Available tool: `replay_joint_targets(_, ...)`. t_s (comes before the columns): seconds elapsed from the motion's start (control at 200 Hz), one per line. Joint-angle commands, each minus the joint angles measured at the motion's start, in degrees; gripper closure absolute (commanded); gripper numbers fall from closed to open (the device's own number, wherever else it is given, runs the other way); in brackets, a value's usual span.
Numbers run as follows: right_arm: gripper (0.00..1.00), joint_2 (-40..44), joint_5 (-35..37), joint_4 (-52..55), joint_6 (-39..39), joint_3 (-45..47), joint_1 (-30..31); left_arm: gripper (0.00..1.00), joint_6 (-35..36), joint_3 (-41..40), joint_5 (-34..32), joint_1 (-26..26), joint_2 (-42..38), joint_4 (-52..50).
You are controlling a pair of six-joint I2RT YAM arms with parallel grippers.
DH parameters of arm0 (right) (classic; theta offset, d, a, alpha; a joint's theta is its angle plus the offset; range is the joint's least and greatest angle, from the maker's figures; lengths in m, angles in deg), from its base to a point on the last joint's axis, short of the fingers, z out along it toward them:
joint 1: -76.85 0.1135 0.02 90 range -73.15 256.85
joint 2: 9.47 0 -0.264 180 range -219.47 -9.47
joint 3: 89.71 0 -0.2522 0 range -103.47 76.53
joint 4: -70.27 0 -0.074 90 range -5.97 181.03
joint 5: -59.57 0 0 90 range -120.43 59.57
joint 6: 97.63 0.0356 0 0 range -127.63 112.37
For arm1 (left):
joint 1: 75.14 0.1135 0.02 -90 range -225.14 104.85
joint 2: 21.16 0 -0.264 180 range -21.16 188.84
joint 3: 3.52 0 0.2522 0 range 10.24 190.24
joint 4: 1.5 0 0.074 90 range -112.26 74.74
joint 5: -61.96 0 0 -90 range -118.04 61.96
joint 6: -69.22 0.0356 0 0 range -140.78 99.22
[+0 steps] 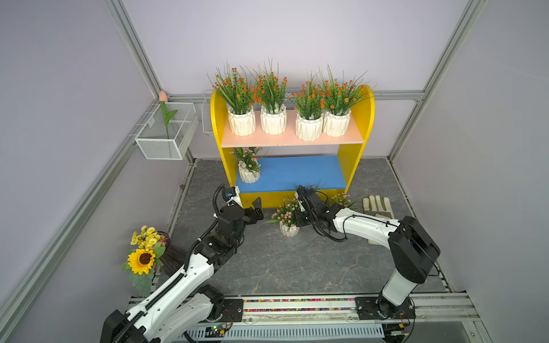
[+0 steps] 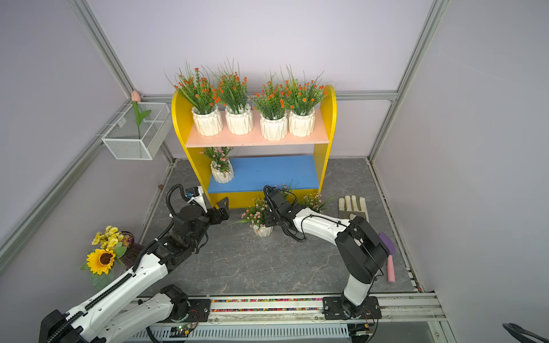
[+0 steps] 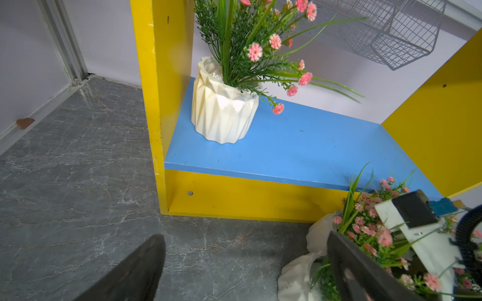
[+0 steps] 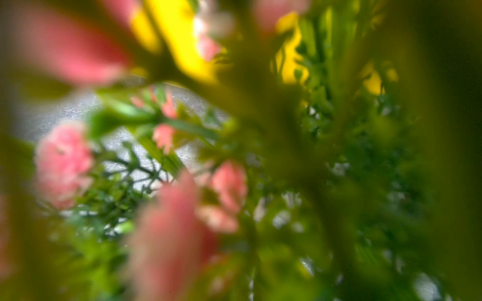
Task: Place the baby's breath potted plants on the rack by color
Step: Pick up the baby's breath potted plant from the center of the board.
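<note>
The rack (image 1: 361,124) stands at the back of the bench (image 1: 282,267), a grey slab veined like marble; its yellow side panels are flat painted wood with rounded tops, its upper board (image 1: 285,139) matt salmon, its lower board (image 1: 300,172) matt blue. Four orange plants (image 1: 273,98) stand upright in a row on the upper board, each in a white pot folded into sharp facets, with stiff grassy blades and bead-like blossoms. One shelved pink plant (image 3: 224,112) sits at the left end of the lower board, just beside the side panel; its pot has the same creased ribs, and its feathery sprigs lean towards the middle. Three more pink ones are on the bench before the rack: a front plant (image 1: 287,219), a rear plant (image 1: 311,187) close to the rack's base, and a side plant (image 1: 340,199) near a pale work glove (image 1: 377,205).

The left gripper (image 1: 258,209) hovers by the rack's left front corner, jaws spread wide and empty; in its wrist view the blunt black fingers (image 3: 135,271) frame bare bench. The right gripper (image 1: 298,218) is sunk in the sprigs between the front and rear plants; its jaws are closed almost to nothing but hidden, and its wrist view is only a blur of pink and green, so whether they pinch a stem I cannot tell.
</note>
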Motion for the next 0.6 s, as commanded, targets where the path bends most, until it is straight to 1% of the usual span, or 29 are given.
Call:
replay_joint_targets(0.0, 0.92, 1.2, -0.9, 4.0, -0.7, -0.1, 0.5, 0.01, -1.5, -1.1, 2.3, -0.5, -1.3, -0.8)
replay_joint_targets(0.18, 0.93, 6.0, -2.8, 7.0, -2.2, -0.3, 0.5, 0.0, -0.5, -3.3, 3.6, -1.9, -3.1, 1.3)
replay_joint_targets(0.405, 0.93, 12.0, -3.8, 11.7, -3.5, 0.0, -0.1, 0.0, 0.6, -7.9, 7.3, -3.1, -4.0, 5.9)
replay_joint_targets(0.595, 0.93, 15.8, -5.9, 13.1, -3.5, 0.7, -1.3, 0.0, 3.0, -10.2, 6.3, -7.2, -3.7, 8.7)
